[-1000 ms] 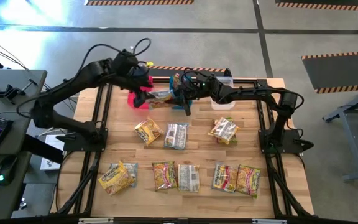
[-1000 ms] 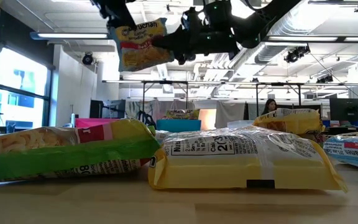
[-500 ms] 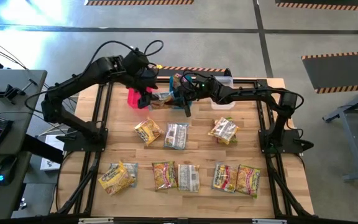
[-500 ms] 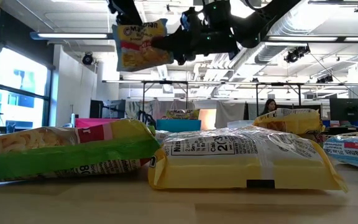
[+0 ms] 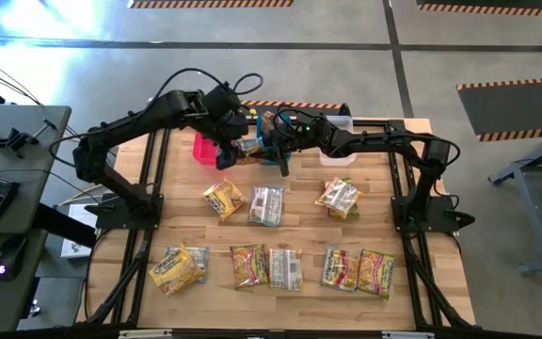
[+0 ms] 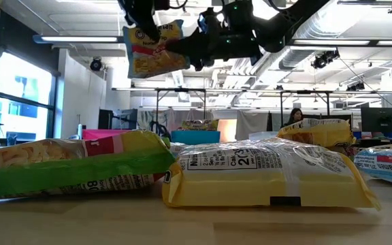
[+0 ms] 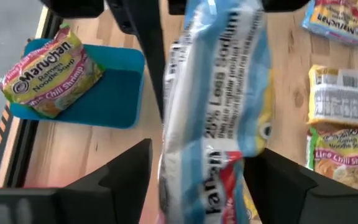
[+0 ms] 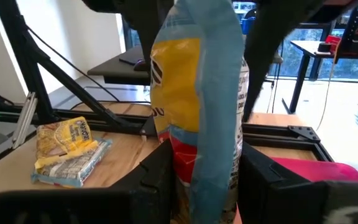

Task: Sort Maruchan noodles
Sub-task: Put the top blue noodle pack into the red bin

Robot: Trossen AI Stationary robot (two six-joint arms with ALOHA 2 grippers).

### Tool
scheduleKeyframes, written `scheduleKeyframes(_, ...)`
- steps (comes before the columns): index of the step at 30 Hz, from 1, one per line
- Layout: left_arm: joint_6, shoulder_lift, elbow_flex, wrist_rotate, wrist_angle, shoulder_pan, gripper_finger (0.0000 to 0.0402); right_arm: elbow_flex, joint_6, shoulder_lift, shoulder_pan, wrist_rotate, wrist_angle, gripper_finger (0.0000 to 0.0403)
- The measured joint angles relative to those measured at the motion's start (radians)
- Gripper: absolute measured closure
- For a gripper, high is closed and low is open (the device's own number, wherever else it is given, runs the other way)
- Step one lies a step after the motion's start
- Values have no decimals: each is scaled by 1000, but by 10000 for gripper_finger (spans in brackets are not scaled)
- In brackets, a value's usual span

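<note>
1. The right gripper (image 5: 269, 143) is high over the table's far edge, its fingers clamped on a yellow, red and pale-blue noodle packet (image 8: 194, 106) that hangs edge-up in the air.
2. The left gripper (image 5: 226, 151) is at the same packet from the other side, its fingers (image 7: 120, 177) spread wide either side of it; whether they touch it cannot be told.
3. In the low view the packet (image 6: 154, 49) hangs well above the table between both grippers.
4. A blue bin (image 7: 114, 93) below holds one yellow packet (image 7: 48, 78); a pink bin (image 5: 201, 148) is just beside the left gripper.
5. The other packets lie flat on the table (image 5: 309, 231) in two loose rows, the nearer row (image 5: 271, 267) by the front edge.
</note>
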State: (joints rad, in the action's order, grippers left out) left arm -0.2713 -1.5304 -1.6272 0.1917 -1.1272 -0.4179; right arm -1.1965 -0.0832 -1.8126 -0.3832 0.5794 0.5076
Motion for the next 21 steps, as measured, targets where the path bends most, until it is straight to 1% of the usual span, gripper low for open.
scheduleKeyframes(3,-40,4,0,-15,-15,5,212,0,18,0,0,-18,0,294)
scheduleKeyframes(8,-82,7,0,-53,-33,4,291,-1,23,0,0,-47,1,274)
scheduleKeyframes(11,-98,8,0,-60,-38,4,329,-1,24,0,0,-56,0,263)
scheduleKeyframes(14,-118,20,1,-61,-48,-1,334,-1,33,0,1,-56,11,250)
scheduleKeyframes(16,-141,40,1,-79,-61,-8,334,-1,41,2,-3,-65,18,242)
scheduleKeyframes(19,-201,83,1,-146,-85,-27,334,-1,49,22,-15,-118,-3,233)
scheduleKeyframes(21,-259,118,17,-200,-88,-46,334,-1,29,49,-29,-124,-34,231)
